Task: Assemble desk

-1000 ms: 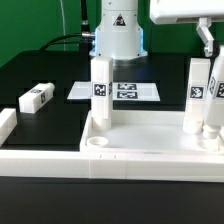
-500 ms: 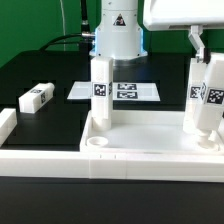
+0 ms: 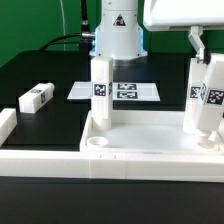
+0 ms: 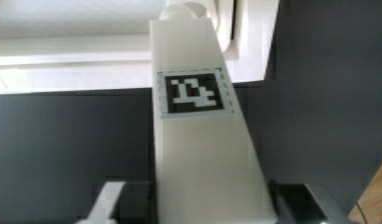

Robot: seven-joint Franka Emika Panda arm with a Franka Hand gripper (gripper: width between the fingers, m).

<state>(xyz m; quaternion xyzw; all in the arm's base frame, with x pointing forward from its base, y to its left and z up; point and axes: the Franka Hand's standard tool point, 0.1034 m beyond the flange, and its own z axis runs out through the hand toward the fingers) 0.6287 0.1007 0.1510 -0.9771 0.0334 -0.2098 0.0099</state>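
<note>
The white desk top (image 3: 150, 160) lies at the front with its raised rim up and a round corner socket (image 3: 97, 143) showing. Two tag-marked legs stand upright in it, one at the exterior view's left (image 3: 100, 90) and one at the right (image 3: 194, 95). My gripper (image 3: 206, 52) is shut on a third leg (image 3: 213, 98), which leans slightly over the top's right corner. In the wrist view this leg (image 4: 193, 120) runs out from between my fingers (image 4: 113, 200) toward the desk top (image 4: 63, 40). My gripper (image 4: 202, 208) clamps its near end.
Another leg (image 3: 36, 97) lies loose on the black table at the exterior view's left. The marker board (image 3: 128, 90) lies behind the desk top. A white rail piece (image 3: 5, 125) sits at the left edge. The robot base (image 3: 118, 35) stands at the back.
My gripper with the held leg has shifted a little toward the exterior view's left and lower, then held still. The standing legs and the loose leg have not moved.
</note>
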